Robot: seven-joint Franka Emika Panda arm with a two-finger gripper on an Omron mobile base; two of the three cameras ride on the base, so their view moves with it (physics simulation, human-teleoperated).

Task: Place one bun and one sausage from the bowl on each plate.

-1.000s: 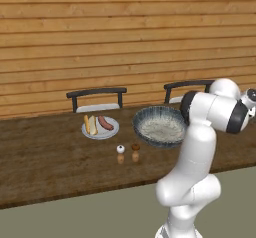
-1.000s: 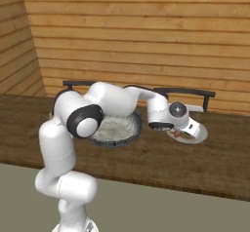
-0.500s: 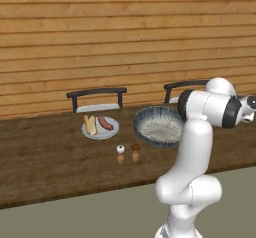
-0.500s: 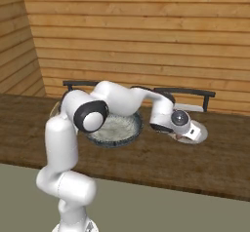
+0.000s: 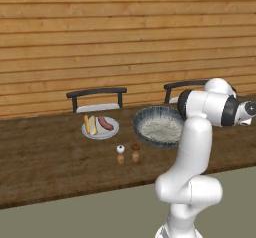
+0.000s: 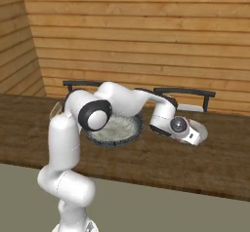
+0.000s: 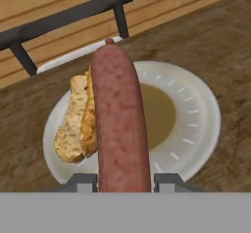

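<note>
You have the long wooden table (image 5: 45, 172) before you, with the bowl (image 5: 159, 127) near its middle looking empty and the far plate (image 5: 100, 128) already carrying a bun and a sausage. Your gripper (image 7: 122, 180) hangs over the near plate (image 7: 196, 124), where a bun (image 7: 78, 122) lies on one side. The jaws are closed on the lower end of the last sausage (image 7: 119, 124), which stands out along the fingers. It looks firm, smooth and light, likely to roll, so lower it flat beside the bun.
</note>
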